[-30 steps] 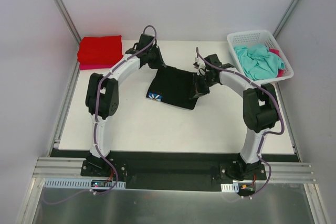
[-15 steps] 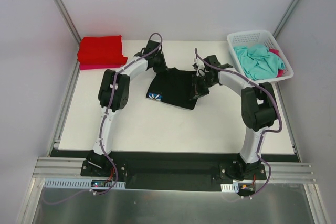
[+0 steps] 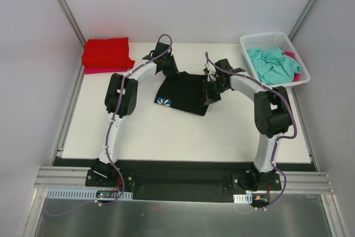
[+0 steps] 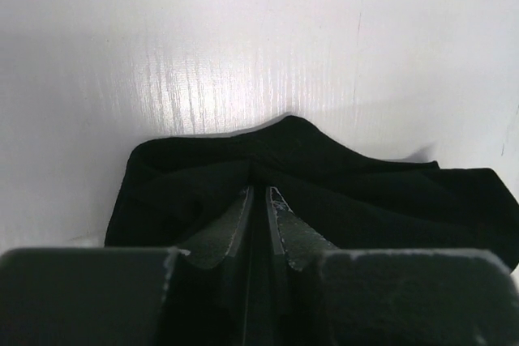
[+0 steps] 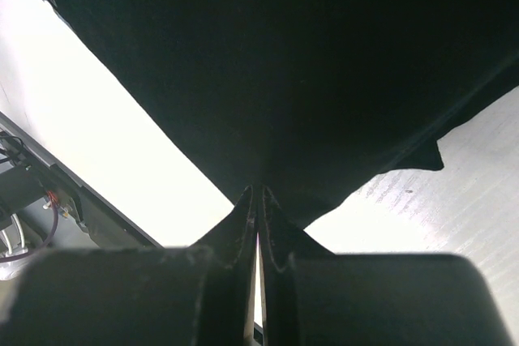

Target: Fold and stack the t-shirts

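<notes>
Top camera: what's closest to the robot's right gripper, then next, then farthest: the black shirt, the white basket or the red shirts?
1. black shirt, pinched in the right gripper, mid-table.
2. white basket, far right corner.
3. red shirts, far left corner.

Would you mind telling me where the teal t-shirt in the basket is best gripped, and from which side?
Pinch a raised fold near the middle of the teal t-shirt, coming down from above. It lies crumpled in a heap, so ridges stand up, and the walls of the white mesh basket block a sideways approach.
</notes>
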{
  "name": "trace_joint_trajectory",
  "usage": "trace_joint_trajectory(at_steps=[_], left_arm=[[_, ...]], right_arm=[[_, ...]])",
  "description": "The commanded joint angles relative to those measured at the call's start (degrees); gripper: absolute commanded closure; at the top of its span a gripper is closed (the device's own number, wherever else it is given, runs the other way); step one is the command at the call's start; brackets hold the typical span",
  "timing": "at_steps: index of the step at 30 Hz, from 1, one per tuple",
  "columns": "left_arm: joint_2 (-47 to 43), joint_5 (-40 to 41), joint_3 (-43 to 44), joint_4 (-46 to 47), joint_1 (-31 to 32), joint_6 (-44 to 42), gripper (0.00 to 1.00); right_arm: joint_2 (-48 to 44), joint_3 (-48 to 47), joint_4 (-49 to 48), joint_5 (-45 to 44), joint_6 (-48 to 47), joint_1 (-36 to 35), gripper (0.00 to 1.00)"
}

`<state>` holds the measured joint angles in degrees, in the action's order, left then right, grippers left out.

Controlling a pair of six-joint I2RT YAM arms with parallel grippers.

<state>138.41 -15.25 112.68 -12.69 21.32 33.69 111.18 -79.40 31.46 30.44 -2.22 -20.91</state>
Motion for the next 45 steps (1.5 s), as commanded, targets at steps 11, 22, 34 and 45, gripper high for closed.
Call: trace_joint_trajectory(at_steps=[11,22,34,45], left_arm=[[-29.41,7.95,-24.69,-0.50,-0.40,-6.53,0.43],[-41.98,16.55,-45.18,-0.58,-1.45,-1.97,0.41],[-34.28,41.06,-24.73,-3.13,-7.87,-5.12,0.41],[-15.55,36.88,-1.25,-2.34,-18.75,-2.15,0.38]], right_arm=[[-13.87,3.80,0.27,-4.86,1.69,-0.36,0.60],[-21.96,13.21,-3.17,-5.91,5.56,-0.36,0.57],[-29.88,15.06,0.09,-4.69,3.71,-0.45,0.57],[-31.98,19.01,-1.84,0.59,3.89,-0.54,0.58]])
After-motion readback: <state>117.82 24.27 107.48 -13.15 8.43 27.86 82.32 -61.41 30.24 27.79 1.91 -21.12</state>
